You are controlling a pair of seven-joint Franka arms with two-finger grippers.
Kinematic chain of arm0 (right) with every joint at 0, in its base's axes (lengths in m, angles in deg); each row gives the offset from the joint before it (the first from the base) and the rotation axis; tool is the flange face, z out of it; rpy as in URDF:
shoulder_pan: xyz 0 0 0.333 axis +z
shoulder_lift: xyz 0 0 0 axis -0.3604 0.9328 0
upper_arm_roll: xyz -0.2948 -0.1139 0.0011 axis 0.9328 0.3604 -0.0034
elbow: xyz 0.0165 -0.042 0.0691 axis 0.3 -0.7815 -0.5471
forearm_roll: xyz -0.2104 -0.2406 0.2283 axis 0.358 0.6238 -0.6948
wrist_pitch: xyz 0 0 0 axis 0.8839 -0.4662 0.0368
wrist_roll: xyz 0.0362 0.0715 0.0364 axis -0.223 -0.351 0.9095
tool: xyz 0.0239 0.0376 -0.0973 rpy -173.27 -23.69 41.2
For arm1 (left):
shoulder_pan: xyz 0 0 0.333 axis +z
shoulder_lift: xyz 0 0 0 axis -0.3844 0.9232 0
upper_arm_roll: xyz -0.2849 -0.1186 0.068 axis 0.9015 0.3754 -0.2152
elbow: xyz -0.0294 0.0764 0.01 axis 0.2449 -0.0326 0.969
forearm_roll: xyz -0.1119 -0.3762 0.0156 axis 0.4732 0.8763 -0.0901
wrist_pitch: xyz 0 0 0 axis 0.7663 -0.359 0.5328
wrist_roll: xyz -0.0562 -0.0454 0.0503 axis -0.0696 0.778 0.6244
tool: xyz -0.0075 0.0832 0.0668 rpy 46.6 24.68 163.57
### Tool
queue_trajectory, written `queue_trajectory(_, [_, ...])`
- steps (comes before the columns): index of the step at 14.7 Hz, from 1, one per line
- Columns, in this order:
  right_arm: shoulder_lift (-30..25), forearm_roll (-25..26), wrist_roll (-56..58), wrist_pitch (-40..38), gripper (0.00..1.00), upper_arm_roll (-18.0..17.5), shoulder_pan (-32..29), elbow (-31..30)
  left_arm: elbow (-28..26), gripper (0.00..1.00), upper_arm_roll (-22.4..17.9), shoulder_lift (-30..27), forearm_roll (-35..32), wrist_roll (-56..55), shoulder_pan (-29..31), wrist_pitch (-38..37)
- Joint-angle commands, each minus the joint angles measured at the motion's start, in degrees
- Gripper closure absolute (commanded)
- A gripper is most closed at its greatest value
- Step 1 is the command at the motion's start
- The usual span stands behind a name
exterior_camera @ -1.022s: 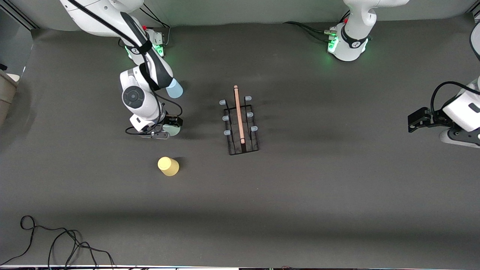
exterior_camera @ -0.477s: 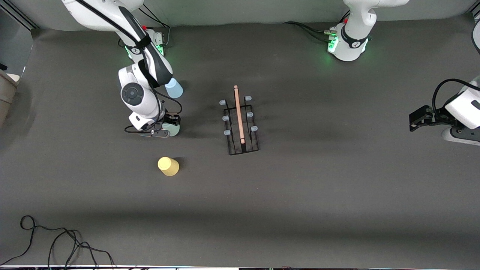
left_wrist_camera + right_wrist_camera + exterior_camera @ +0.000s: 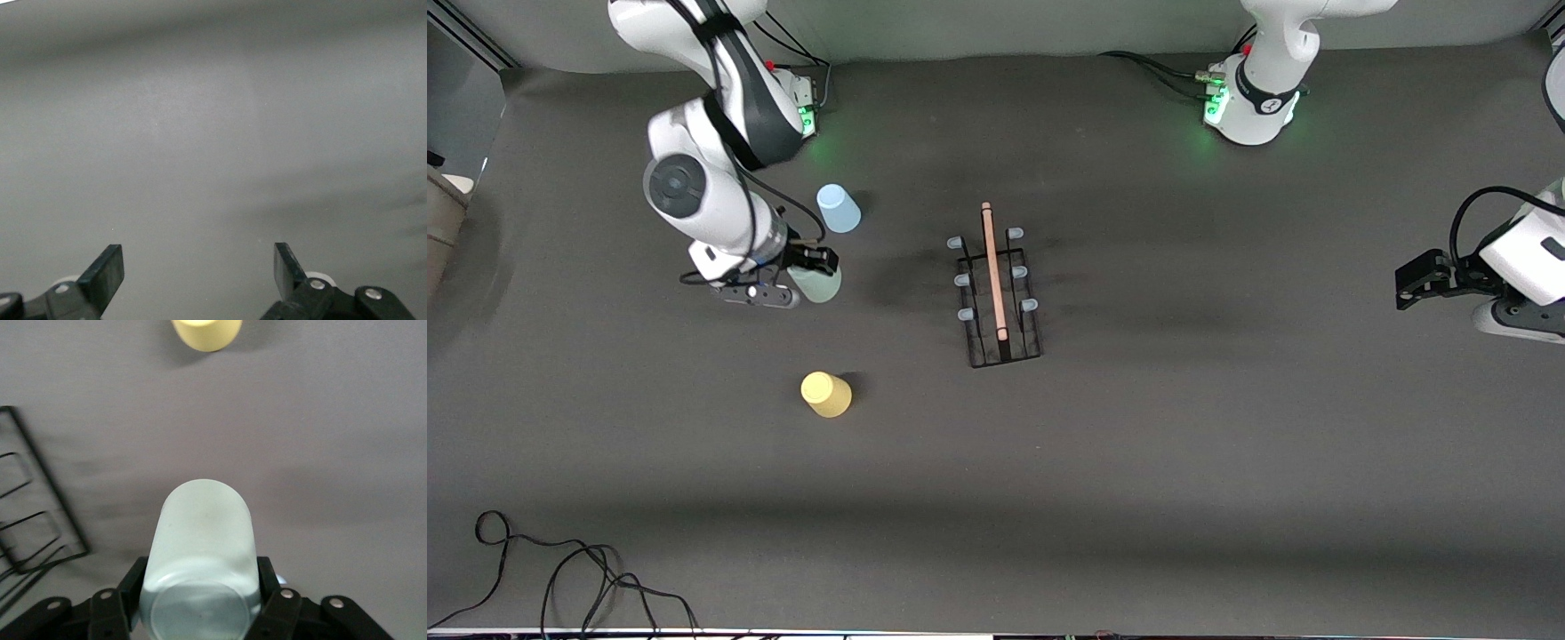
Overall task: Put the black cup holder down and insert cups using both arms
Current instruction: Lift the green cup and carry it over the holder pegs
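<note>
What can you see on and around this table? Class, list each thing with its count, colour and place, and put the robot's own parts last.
black cup holder: one, black wire with a wooden rod handle, mid-table.
light blue cup: one, upside down on the table, toward the right arm's end.
yellow cup: one, upside down on the table, nearer the front camera than the blue one.
grey-green cup: one, gripped in the right claw.
cable: one, black, loose, at the table edge nearest the front camera.
right claw: one, black, shut on the grey-green cup.
left claw: one, black, open, waiting at the left arm's end.

Right tool grips grey-green cup; left tool waits.
</note>
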Motion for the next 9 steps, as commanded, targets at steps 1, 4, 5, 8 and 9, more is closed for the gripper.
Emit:
queue_trajectory(1, [-0.7,-5.27,-7.21,-1.8,1.0,0.04,4.86,2.48,-2.12,0.0,-0.25,-1.55,-0.15,-0.73,-0.52,0.49])
queue_trajectory(4, [1.31,-6.53,-16.96,0.92,1.0,-0.04,11.37,4.86,-2.21,0.0,-0.25,-1.11,-0.15,-0.55,-0.43,1.29])
queue_trajectory(5, [2.02,-6.53,-19.78,2.23,1.0,0.04,13.83,5.47,-2.21,0.0,-0.25,-1.11,-0.15,-0.2,-0.34,1.2])
queue_trajectory(8, [3.78,-6.53,-26.29,6.63,1.0,0.04,18.94,5.83,-2.21,0.0,-0.25,-1.28,-0.15,-0.2,-0.43,0.59])
queue_trajectory(9, [4.48,-6.44,-28.14,7.95,1.0,0.04,20.17,5.83,-2.12,0.0,-0.25,-1.28,-0.15,-0.2,-0.34,0.76])
